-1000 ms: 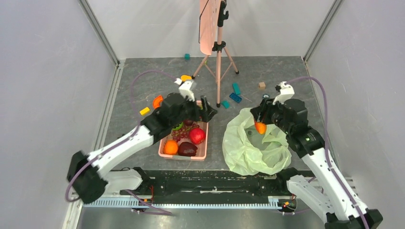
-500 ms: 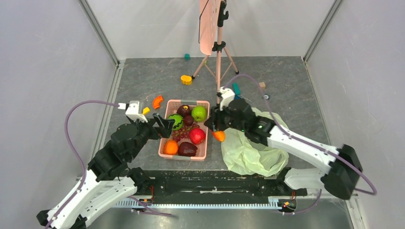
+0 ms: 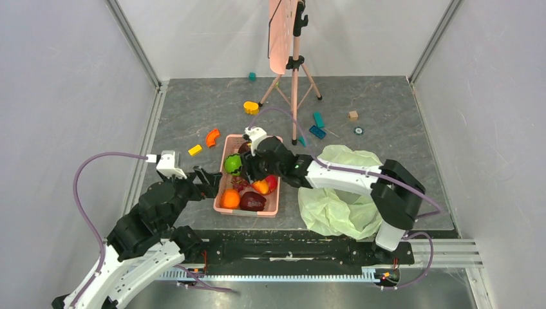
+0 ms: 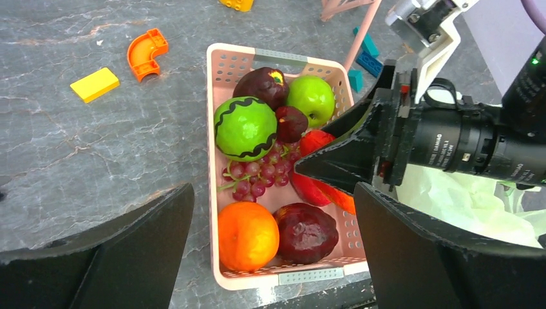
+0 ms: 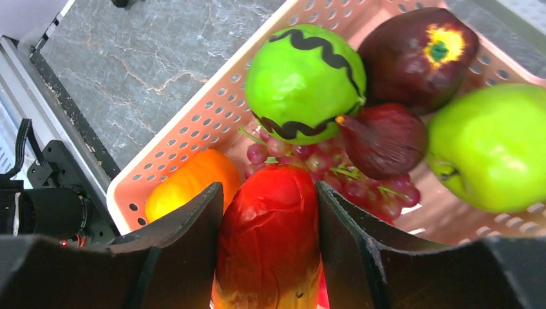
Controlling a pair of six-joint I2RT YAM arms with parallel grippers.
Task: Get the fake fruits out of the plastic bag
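Grey tabletop (image 5: 129,51), pink basket (image 5: 193,138); just above, orange-red oblong fruit (image 5: 270,244) inside right claw (image 5: 269,193).

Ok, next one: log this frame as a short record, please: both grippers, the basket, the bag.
left gripper: open, empty, beside the pink basket
right gripper: opening around orange-red oblong fruit, over the basket
basket holds: green zigzag ball, green apple, orange, maroon fruits, grapes
plastic bag: right of basket, crumpled; contents cannot be told
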